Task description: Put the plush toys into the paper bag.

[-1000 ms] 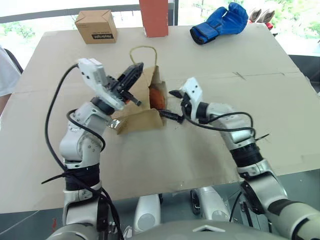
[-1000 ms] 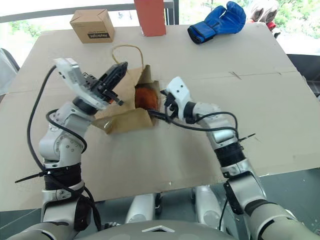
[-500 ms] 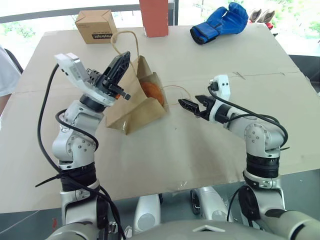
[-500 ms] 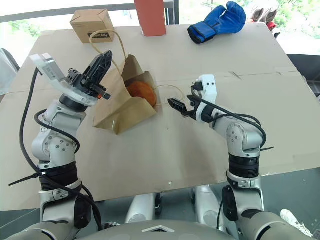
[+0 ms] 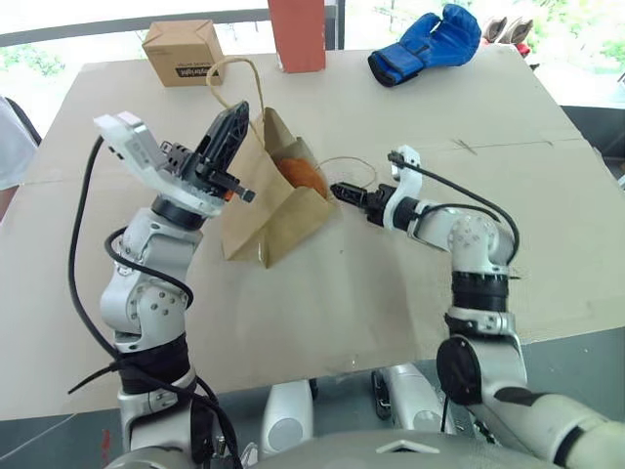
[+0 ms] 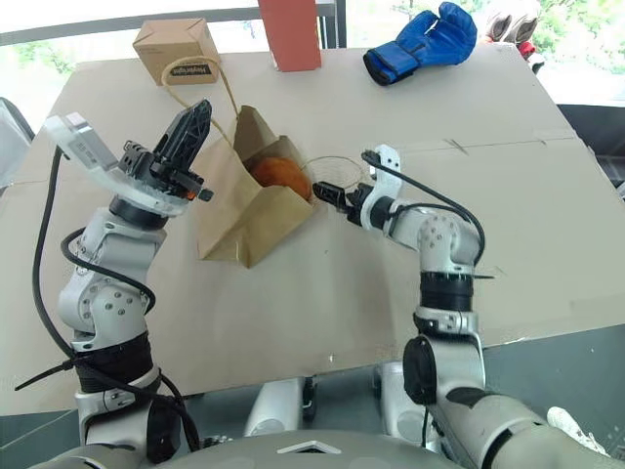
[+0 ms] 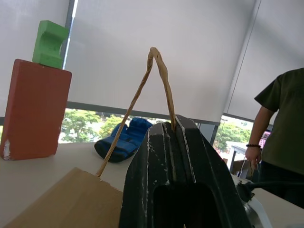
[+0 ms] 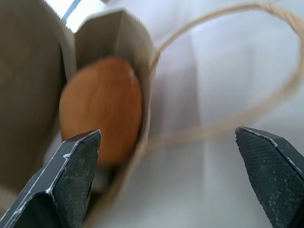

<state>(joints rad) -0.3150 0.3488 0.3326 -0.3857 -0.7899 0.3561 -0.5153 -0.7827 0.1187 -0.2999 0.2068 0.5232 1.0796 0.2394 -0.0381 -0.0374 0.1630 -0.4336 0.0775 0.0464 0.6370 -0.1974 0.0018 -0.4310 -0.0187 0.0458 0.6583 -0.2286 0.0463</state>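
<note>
**One toy in the tipped bag, left jaws clamped on a handle**

One orange-brown plush toy sits inside the paper bag, which lies tilted on the table with its mouth facing right; the left gripper has its jaws clenched on one twisted loop handle — that loop rises to the far side; the bag's other handle lies flat on the table. The right gripper hovers just right of the bag's mouth, jaws spread wide and grasping nothing. Far off lie a blue boxing glove, a small cardboard box and a red block.
</note>
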